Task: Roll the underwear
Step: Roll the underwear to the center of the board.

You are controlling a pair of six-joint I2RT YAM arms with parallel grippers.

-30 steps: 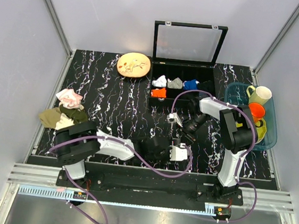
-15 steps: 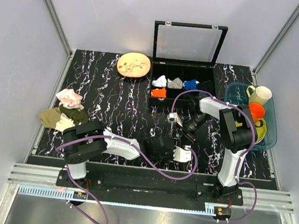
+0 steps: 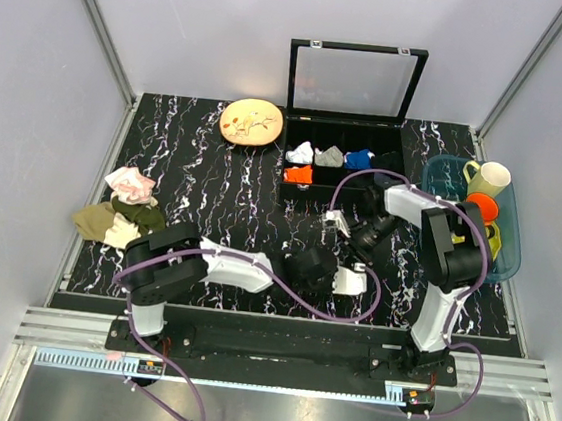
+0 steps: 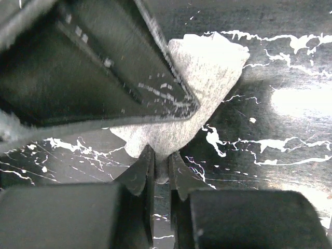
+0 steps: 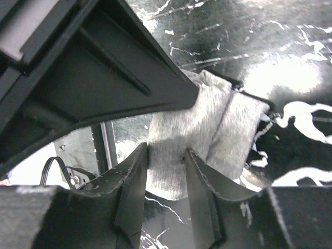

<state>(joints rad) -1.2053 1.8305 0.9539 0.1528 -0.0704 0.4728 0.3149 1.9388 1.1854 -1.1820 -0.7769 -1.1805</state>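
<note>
The underwear [image 4: 199, 72] is a small grey cloth lying on the black marbled table. In the left wrist view my left gripper [image 4: 162, 156] is shut on the garment's near corner, the cloth squeezed thin between the jaws. The right wrist view shows the underwear [image 5: 207, 122] folded into two thick ridges. My right gripper [image 5: 166, 151] is opening at its near end, with the cloth loose between both fingers. From the top, the left gripper [image 3: 323, 268] and right gripper [image 3: 356, 247] meet right of the table's middle near the front, and they hide the cloth.
A black compartment box [image 3: 389, 187] with an open lid holds several rolled cloths at the back. A tan plate [image 3: 251, 122] lies left of it. A blue basket [image 3: 505, 262] of cups stands at the right edge. Pink, olive and tan cloths [image 3: 120, 209] lie at the left.
My left gripper has slid right and away toward the right gripper and closed on the cloth's corner. The right gripper shifted slightly right and its jaws widened a little.
</note>
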